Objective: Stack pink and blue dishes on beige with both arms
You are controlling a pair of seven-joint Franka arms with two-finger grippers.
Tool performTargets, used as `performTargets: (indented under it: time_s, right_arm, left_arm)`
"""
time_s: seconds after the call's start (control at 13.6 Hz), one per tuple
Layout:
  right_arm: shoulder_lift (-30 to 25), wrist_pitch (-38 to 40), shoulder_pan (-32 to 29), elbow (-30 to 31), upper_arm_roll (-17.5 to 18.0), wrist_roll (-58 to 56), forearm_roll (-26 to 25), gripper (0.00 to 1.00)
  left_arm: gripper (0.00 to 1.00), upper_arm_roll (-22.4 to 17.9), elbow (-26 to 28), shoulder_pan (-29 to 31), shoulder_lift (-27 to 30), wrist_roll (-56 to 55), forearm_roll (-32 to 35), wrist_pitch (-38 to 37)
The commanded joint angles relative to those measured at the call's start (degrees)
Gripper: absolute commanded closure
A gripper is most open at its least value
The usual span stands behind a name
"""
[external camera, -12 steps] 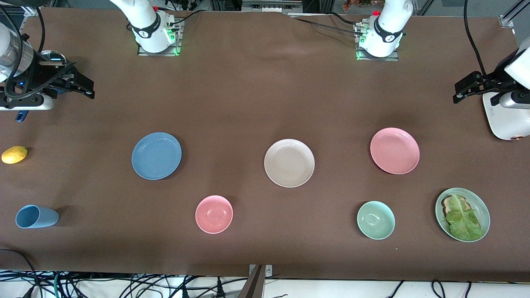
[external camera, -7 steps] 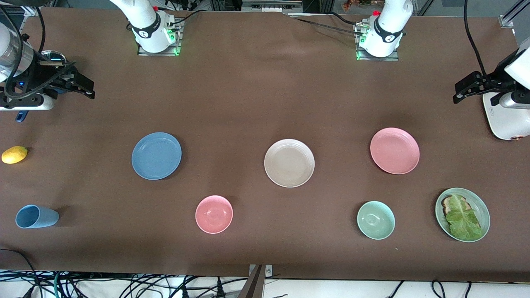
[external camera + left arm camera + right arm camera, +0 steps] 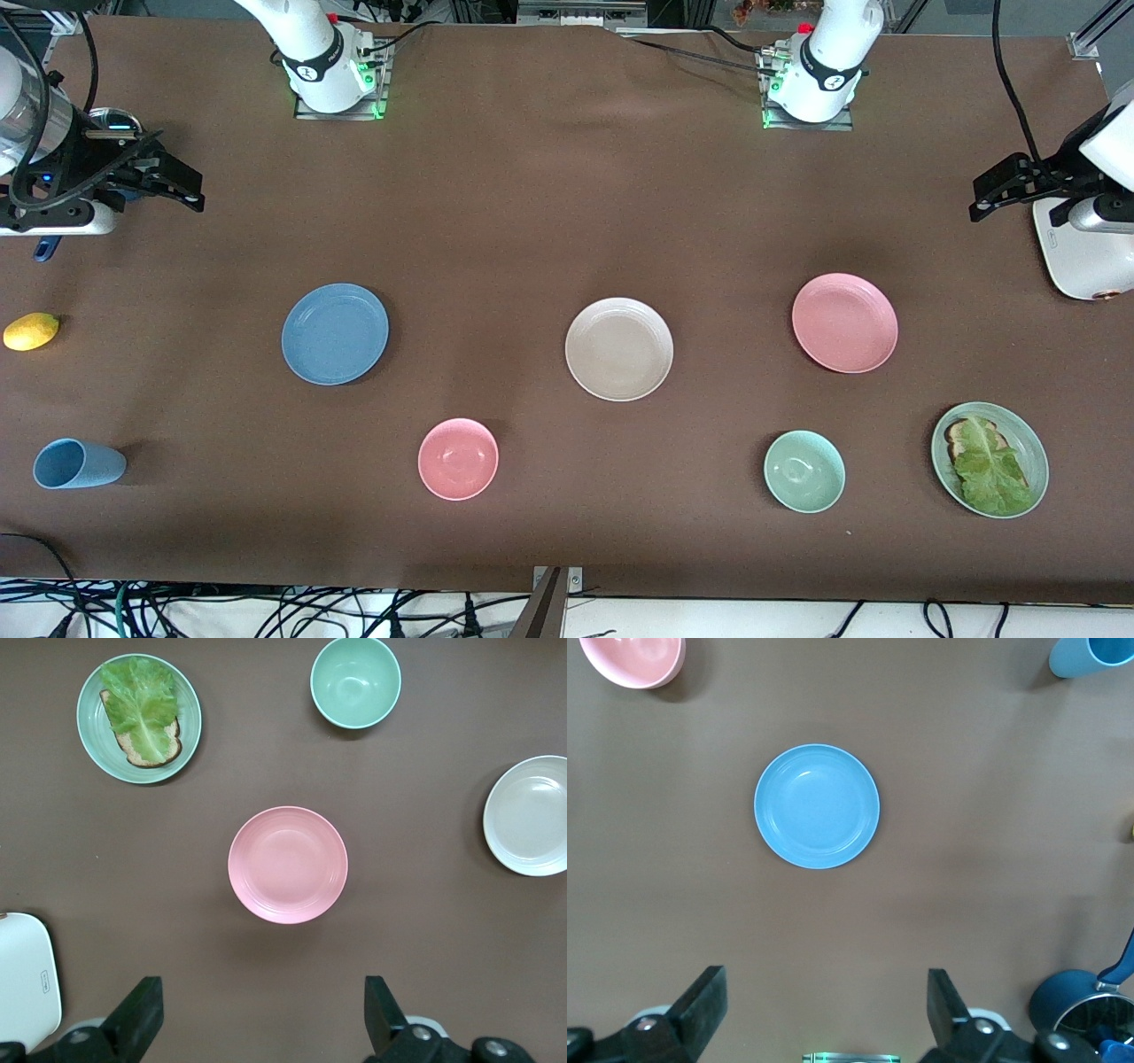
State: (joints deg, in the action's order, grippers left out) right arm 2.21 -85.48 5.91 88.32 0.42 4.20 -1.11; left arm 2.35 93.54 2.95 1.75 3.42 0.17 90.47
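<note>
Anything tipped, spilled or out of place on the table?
Only the light blue plastic cup: it lies on its side near the right arm's end of the table, nearer the front camera than the small yellow lemon. Nothing looks spilled from it. The plates and bowls all sit flat and apart.

Down at the right arm's end of the table, a yellow lemon (image 3: 31,331) sits alone near the edge, and nearer the front camera a light blue cup (image 3: 78,463) lies on its side. Moving along, a small pink bowl (image 3: 458,459) stands upright, empty. Further toward the left arm's end there's a pale green bowl (image 3: 804,471), also empty, and just beside it a green plate (image 3: 1033,443) carrying a slice of toast (image 3: 959,433) with a lettuce leaf (image 3: 990,470) draped over it. A white appliance (image 3: 1079,259) rests at that end's edge, farther from the camera. All of it sits on a brown tablecloth (image 3: 532,204), with cables (image 3: 266,611) tangled below the table's near edge.
</note>
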Motion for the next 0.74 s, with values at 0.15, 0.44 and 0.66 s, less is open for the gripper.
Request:
performTargets:
  time_s: [0.15,0.44,0.66]
  right_arm:
    - [-0.5,0.3,-0.1,-0.4,0.0,-0.4,0.8,0.0]
    - [-0.5,0.7,-0.1,-0.5,0.1,-0.1,0.8,0.0]
    - [-0.5,0.4,0.0,-0.5,0.3,0.3,0.8,0.0]
  left_arm:
    - [0.0,-0.1,0.8,0.2,0.4,0.9,-1.0,0.9]
    - [0.0,-0.1,0.8,0.2,0.4,0.8,-1.0,0.8]
    - [0.0,-0.1,0.8,0.2,0.3,0.9,-1.0,0.9]
